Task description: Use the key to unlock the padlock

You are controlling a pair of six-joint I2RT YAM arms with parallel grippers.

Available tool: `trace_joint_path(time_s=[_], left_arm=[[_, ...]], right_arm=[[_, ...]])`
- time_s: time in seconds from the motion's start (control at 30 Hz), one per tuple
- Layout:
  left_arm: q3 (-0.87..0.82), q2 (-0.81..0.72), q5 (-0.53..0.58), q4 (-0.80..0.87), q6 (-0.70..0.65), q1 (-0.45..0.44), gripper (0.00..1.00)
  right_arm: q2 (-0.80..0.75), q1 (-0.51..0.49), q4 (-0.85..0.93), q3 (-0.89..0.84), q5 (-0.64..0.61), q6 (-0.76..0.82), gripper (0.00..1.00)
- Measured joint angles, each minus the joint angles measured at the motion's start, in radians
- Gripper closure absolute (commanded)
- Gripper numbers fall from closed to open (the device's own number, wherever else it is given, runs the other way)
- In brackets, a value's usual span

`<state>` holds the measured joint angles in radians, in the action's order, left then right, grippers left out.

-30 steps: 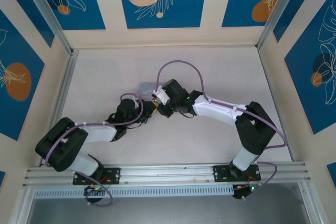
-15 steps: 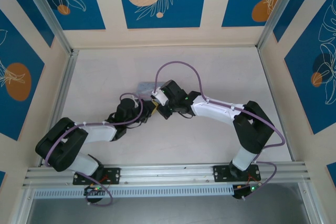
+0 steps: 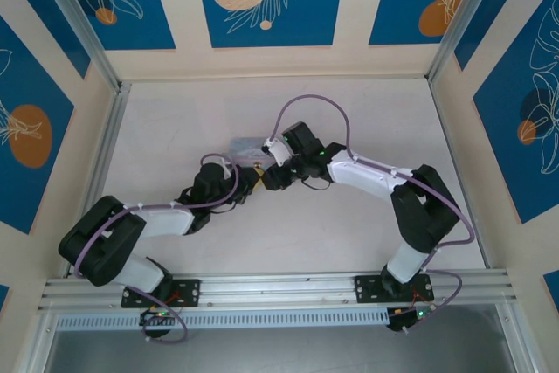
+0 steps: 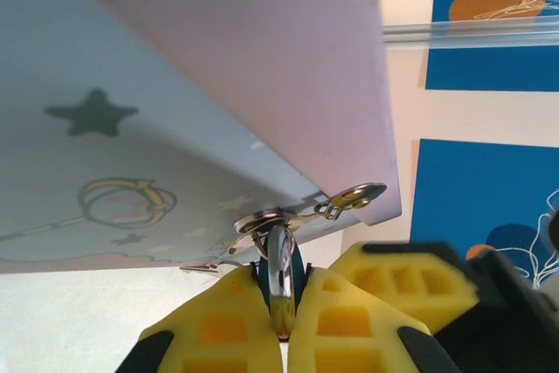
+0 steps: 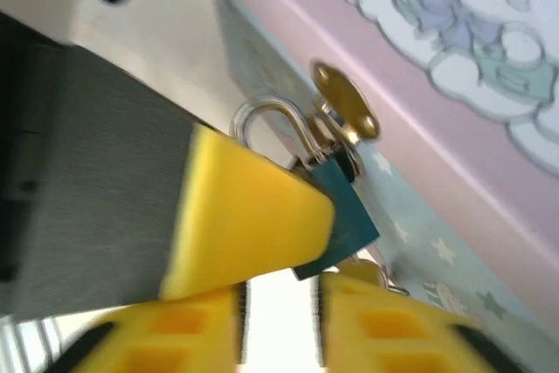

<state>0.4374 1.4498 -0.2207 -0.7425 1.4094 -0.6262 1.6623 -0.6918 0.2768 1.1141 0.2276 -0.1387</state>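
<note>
The padlock (image 5: 342, 216) (dark teal body, silver shackle) is seen hung, tilted, from the gilt clasp (image 5: 345, 107) of the tin (image 5: 445, 159).

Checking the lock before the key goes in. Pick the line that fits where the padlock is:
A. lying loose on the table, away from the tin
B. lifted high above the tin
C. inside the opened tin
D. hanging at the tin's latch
D: the padlock hangs by its shackle at the gold latch on the tin, with the left gripper shut on it.
</note>
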Motion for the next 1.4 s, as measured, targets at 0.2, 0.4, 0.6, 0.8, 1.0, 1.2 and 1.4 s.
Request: trace_joint_path(time_s=[0.2, 0.4, 0.6, 0.8, 1.0, 1.2, 1.4], left_arm=[[0.0, 0.024, -0.023, 0.012, -0.061, -0.005, 1.0], [0.0, 0.107, -0.042, 0.025, -0.117, -0.01, 0.94], [-0.002, 0.155, -0.045, 0.01, -0.134, -0.017, 0.61], [-0.013, 0.086, -0.034, 0.038, -0.149, -0.023, 0.27], [-0.009, -0.191, 0.042, 0.254, -0.208, -0.022, 0.09], [0.06, -0.336, 0.111, 0.496, -0.277, -0.004, 0.05], [0.115, -0.305, 0.119, 0.597, -0.319, 0.005, 0.04]], right_arm=[[-0.13, 0.047, -0.116, -0.114, 0.105, -0.143, 0.49], [-0.196, 0.044, -0.231, -0.235, 0.095, -0.315, 0.48], [-0.199, 0.01, -0.301, -0.328, 0.049, -0.467, 0.44], [-0.198, -0.029, -0.361, -0.386, 0.01, -0.57, 0.41], [-0.153, -0.031, -0.393, -0.386, -0.012, -0.621, 0.41], [-0.043, -0.01, -0.387, -0.314, -0.028, -0.623, 0.42], [0.027, 0.085, -0.369, -0.199, -0.045, -0.598, 0.42]])
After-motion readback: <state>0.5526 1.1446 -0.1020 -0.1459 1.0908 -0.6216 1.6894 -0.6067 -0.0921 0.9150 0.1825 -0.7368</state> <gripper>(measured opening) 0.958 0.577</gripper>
